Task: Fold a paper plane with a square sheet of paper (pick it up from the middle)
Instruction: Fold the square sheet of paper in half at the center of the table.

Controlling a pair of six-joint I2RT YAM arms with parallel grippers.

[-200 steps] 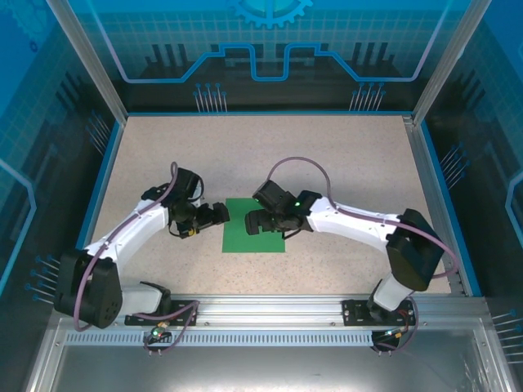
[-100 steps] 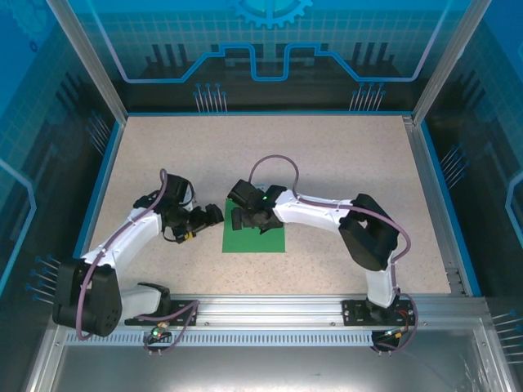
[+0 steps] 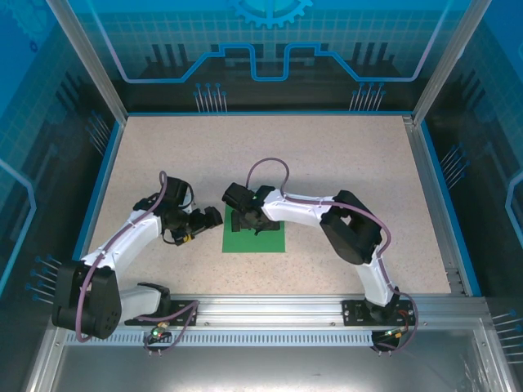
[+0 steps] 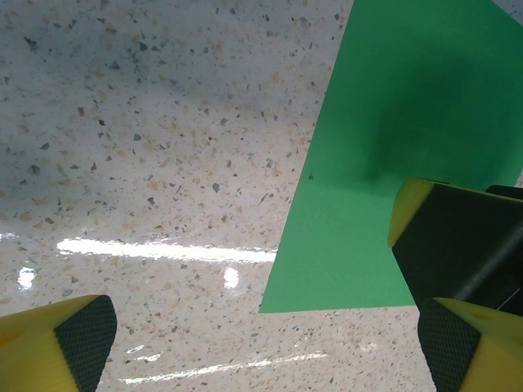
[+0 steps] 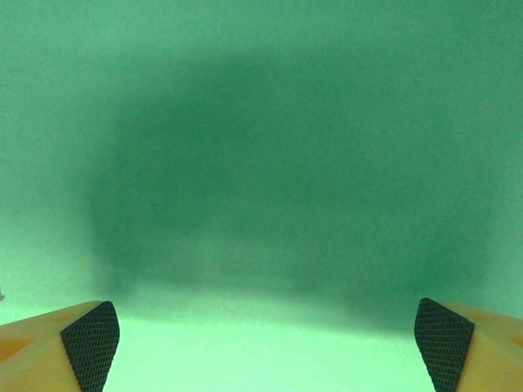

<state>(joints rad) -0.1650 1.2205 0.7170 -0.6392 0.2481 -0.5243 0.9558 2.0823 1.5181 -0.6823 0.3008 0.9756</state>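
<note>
Right tool (image 3: 243, 221) over paper (image 3: 274, 242); left tool (image 3: 216, 216) at its left edge

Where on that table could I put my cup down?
The far half of the table, up to its back edge, is bare; so is the right side past the right arm. The middle is crowded: the left gripper and the right gripper, both open, meet at the green paper.
</note>
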